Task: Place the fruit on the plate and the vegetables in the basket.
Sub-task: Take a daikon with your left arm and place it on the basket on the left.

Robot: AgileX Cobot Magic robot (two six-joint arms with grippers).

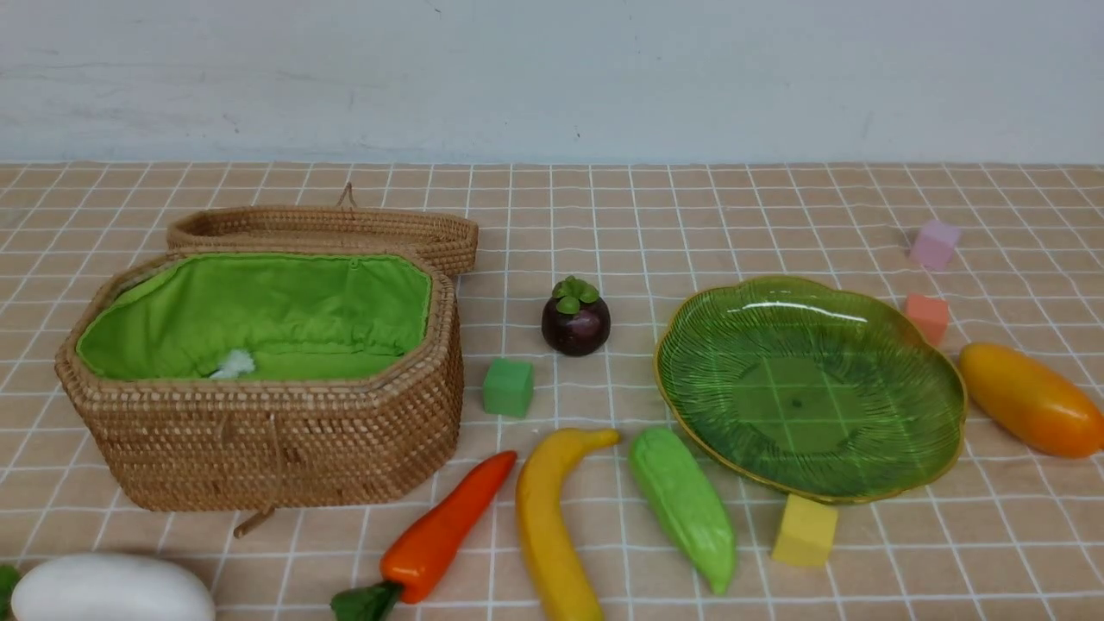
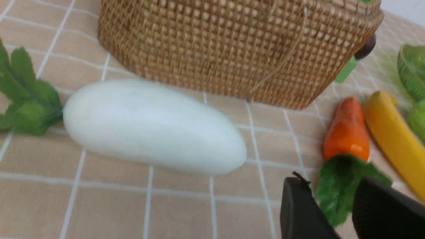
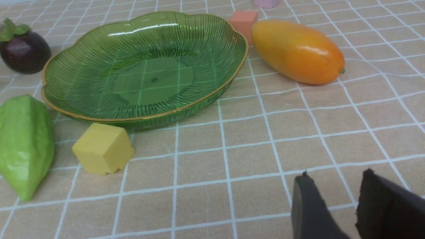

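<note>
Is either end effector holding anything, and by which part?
Nothing is held. The left end effector is open, the carrot's leaves only showing beyond its gap; right end effector is open over bare cloth.

We saw the table [image 1: 776,216] in beige cloth crossed by a white grid. The basket [image 1: 276,448] was brown woven wicker, lined bright green. The plate [image 1: 811,388] was translucent green with fine ribbed lines and a gold rim. We noted the yellow banana [image 1: 548,526], the orange-yellow mango [image 1: 1031,398] and the dark purple mangosteen [image 1: 575,325] with its green cap. The carrot [image 1: 444,530] was orange with green leaves, the gourd [image 1: 686,509] light green, the oblong vegetable [image 1: 112,591] white. We counted a green cube [image 1: 507,387], a yellow cube [image 1: 804,530], a salmon cube [image 1: 927,316] and a pink cube [image 1: 935,244].
</note>
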